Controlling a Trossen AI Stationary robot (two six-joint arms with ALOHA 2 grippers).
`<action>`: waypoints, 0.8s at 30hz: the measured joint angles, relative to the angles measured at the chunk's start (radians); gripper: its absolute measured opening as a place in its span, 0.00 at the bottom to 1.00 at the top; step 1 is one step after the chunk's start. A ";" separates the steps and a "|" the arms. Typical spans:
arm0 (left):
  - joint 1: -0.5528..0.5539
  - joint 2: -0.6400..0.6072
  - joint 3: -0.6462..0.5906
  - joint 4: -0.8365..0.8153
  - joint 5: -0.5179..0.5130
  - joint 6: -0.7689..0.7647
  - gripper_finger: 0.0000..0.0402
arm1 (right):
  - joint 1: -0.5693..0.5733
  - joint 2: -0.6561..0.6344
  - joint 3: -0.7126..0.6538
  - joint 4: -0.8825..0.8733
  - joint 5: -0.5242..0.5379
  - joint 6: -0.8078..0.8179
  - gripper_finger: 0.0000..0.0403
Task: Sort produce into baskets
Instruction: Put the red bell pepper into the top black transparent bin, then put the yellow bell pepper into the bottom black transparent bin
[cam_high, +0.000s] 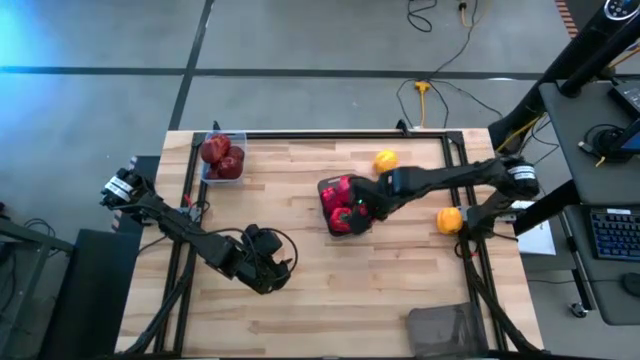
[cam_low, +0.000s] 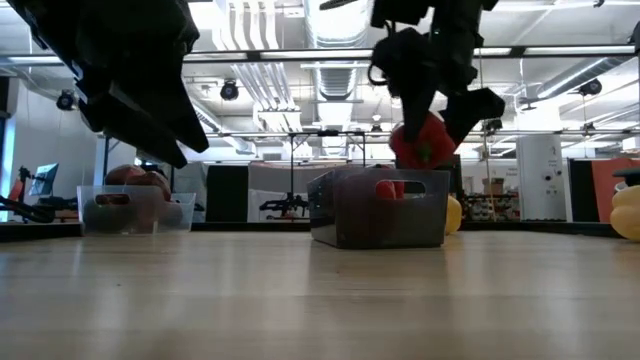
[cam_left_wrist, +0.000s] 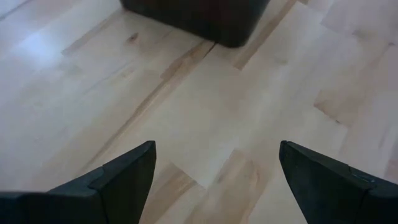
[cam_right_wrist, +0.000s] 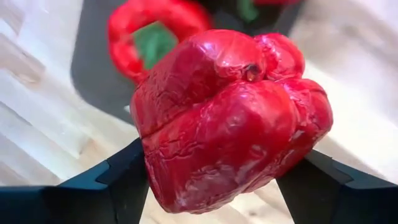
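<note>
Looks to us like a lab: exposed ceiling ducts (cam_low: 330, 20), cables on concrete floor (cam_high: 440, 95), desk keyboard (cam_high: 610, 232).

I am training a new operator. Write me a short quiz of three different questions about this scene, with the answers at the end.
1. True or false: the right claw holds a red pepper above the grey mesh basket.
2. Which produce fills the clear bin? A) yellow peppers B) apples C) nothing
3. How many yellow peppers lie loose on the table?

Key: 1 true. 2 B, apples. 3 two: one behind the right arm, one near the table's right edge. The left claw is open over bare wood.
</note>
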 joint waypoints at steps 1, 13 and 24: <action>-0.005 0.000 0.000 0.001 0.001 -0.005 0.81 | 0.010 0.017 0.006 0.002 0.000 0.011 0.71; -0.041 -0.001 0.000 0.005 -0.003 -0.051 0.81 | 0.023 0.135 0.052 -0.011 0.001 0.038 0.87; -0.041 -0.001 0.000 0.007 -0.004 -0.054 0.81 | -0.035 0.024 0.122 -0.124 0.043 -0.009 0.93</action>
